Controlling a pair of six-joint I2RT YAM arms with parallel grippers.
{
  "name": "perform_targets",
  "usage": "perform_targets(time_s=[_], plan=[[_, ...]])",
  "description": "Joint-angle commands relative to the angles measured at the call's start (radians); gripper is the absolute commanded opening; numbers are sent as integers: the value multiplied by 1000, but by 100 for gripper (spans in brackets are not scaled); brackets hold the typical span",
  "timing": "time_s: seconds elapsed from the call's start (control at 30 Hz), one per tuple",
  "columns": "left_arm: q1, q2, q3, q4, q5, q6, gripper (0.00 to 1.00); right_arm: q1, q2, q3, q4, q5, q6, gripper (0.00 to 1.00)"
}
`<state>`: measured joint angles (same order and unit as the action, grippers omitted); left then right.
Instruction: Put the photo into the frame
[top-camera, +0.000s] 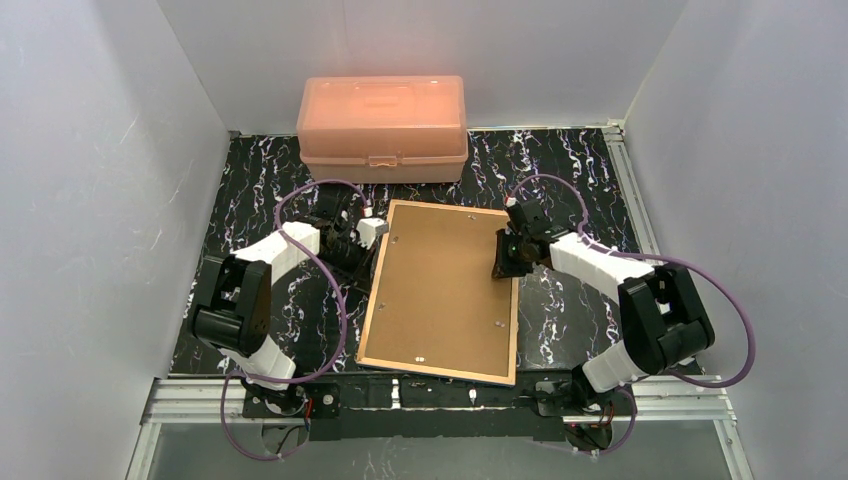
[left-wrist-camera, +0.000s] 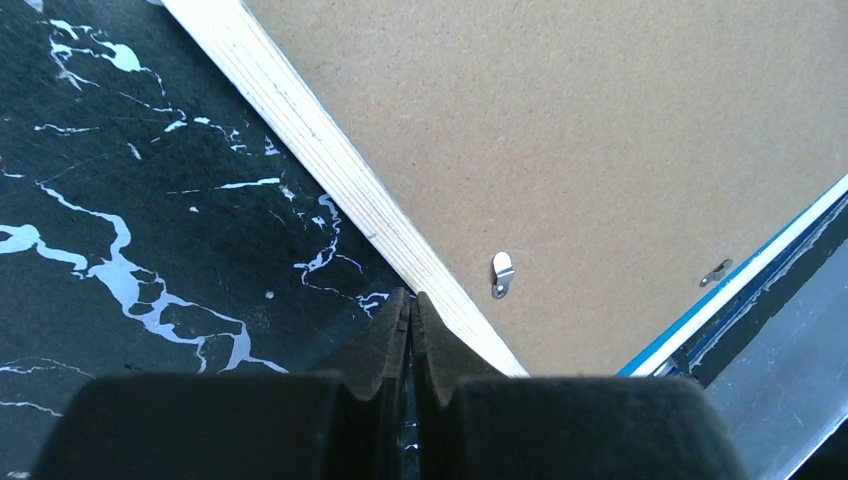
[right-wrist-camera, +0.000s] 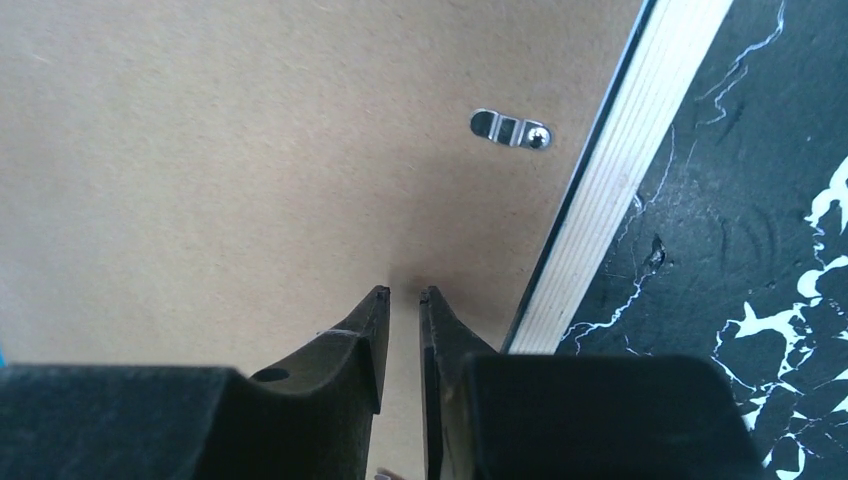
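Note:
The frame (top-camera: 440, 290) lies face down in the middle of the black marbled table, its brown fibreboard back up inside tan wooden edges. A thin strip of its blue front shows at one edge in the left wrist view. My left gripper (top-camera: 368, 272) is shut on nothing, its tips (left-wrist-camera: 412, 297) low beside the frame's left wooden edge (left-wrist-camera: 330, 150). My right gripper (top-camera: 503, 266) hovers just above the backing (right-wrist-camera: 200, 150) near the frame's right edge. Its jaws (right-wrist-camera: 403, 292) stand a narrow gap apart with nothing between the tips. The photo is out of view.
A salmon-pink plastic box (top-camera: 382, 115) stands shut at the back, against the wall. Small metal turn clips (right-wrist-camera: 510, 128) sit on the backing near the edges. White walls close in on both sides. A metal rail (top-camera: 440, 395) runs along the near edge.

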<state>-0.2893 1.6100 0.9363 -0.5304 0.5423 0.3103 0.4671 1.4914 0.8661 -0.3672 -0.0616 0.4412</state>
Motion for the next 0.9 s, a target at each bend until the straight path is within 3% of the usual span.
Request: perform_targets(time_s=[0.0, 0.2, 0.37, 0.47, 0.87], plan=[[-5, -64, 72, -84, 13, -1, 0, 4, 18, -28, 26, 31, -5, 25], [-5, -83, 116, -107, 51, 3, 0, 4, 49, -37, 1, 56, -15, 23], [-12, -58, 136, -69, 91, 2, 17, 5, 52, -25, -32, 89, -14, 21], [-46, -8, 171, -39, 90, 3, 18, 5, 59, -20, -57, 106, -17, 20], [-185, 263, 368, 30, -99, 2, 17, 5, 111, -75, -27, 108, -2, 17]])
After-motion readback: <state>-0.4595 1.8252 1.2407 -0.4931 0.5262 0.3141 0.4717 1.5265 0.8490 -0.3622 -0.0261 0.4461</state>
